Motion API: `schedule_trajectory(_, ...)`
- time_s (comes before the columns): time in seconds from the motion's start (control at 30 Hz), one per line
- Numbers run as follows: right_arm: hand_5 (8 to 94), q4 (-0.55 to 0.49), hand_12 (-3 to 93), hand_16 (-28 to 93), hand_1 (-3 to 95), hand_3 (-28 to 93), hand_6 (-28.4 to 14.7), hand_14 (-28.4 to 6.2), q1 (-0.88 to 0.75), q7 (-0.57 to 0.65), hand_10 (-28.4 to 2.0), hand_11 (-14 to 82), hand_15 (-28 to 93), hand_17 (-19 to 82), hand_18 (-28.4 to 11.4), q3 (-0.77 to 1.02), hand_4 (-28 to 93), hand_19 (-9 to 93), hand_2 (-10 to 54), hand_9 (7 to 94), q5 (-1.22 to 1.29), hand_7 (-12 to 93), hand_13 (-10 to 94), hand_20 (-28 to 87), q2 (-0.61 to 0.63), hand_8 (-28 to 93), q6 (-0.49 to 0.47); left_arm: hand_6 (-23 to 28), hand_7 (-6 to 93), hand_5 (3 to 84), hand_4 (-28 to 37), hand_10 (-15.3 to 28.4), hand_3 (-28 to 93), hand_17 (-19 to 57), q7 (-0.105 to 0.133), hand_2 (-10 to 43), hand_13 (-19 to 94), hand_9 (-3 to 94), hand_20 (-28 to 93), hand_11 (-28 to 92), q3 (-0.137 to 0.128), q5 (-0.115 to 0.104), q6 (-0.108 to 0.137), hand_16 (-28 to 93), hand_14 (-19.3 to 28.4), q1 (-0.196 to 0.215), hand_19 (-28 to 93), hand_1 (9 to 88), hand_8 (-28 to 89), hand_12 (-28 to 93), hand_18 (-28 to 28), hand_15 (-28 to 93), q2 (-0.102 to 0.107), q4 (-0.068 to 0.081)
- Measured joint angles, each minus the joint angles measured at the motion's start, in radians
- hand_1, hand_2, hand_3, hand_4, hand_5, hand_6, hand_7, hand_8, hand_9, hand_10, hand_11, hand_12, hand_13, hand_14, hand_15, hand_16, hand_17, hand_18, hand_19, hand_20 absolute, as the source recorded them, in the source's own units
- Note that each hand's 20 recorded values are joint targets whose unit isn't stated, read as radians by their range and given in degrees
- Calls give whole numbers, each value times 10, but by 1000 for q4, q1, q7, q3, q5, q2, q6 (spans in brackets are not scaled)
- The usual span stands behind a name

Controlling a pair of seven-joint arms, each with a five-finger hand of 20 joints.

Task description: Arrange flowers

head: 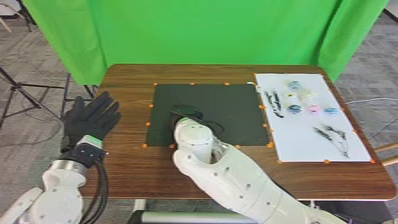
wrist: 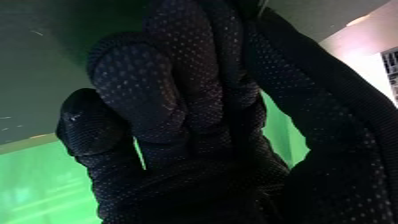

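The right hand (head: pixel 185 111) is over the dark mat (head: pixel 240 100), toward its left side; whether it is wide, narrow or holding anything, I cannot tell. In the right wrist view, a thin pale sliver (wrist: pixel 263 7) shows by the glove, too small to name. The mat lies on the brown tabletop (head: pixel 133 170), with small orange marks around its edges. To its right lies a white board (head: pixel 298 151), and the flowers are on it: blue flowers (head: pixel 331 110) and a pink flower (head: pixel 314 108), with a pale yellowish one (head: pixel 306 94) near them. Dark slender pieces (head: pixel 274 103) lie at the board's left side, and greyish sprigs (head: pixel 334 138) lie nearer the robot. The left hand (head: pixel 90 119) is at the tabletop's left edge, open wide with fingers spread. Beyond the tabletop hangs a green curtain (head: pixel 200 35).
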Motion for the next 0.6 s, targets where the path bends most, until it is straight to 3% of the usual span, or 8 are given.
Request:
schedule_trajectory(0.3, 716, -1, 416, 338, 421, 775, -26, -91, -4, 5, -126, 289, 539, 506, -234, -1, -60, 932, -95, 852, 0, 444, 827, 392, 0, 195, 25, 58, 178, 394, -283, 116, 702, -45, 4, 148, 208, 310, 56, 189, -5, -2, -2, -118, 103, 12, 300, 280, -110, 62, 87, 289, -3, 2)
schedule_trajectory(0.47, 708, -4, 318, 329, 413, 724, -29, -96, -7, 9, -145, 349, 547, 502, -235, 0, -113, 932, -85, 834, 0, 447, 818, 388, 0, 188, 37, 59, 180, 395, -283, 116, 703, -44, 2, 151, 208, 311, 55, 190, -2, -2, -4, -118, 103, 6, 301, 278, -110, 61, 88, 290, -7, 10)
schedule_trajectory(0.6, 714, -11, 304, 326, 398, 714, -37, -99, -11, 12, -150, 351, 550, 499, -236, 2, -143, 932, -79, 830, 3, 416, 813, 391, 2, 183, 37, 60, 181, 396, -283, 116, 699, -44, 1, 154, 208, 311, 55, 191, -1, -3, -8, -118, 103, 2, 301, 279, -110, 62, 88, 290, -10, 13)
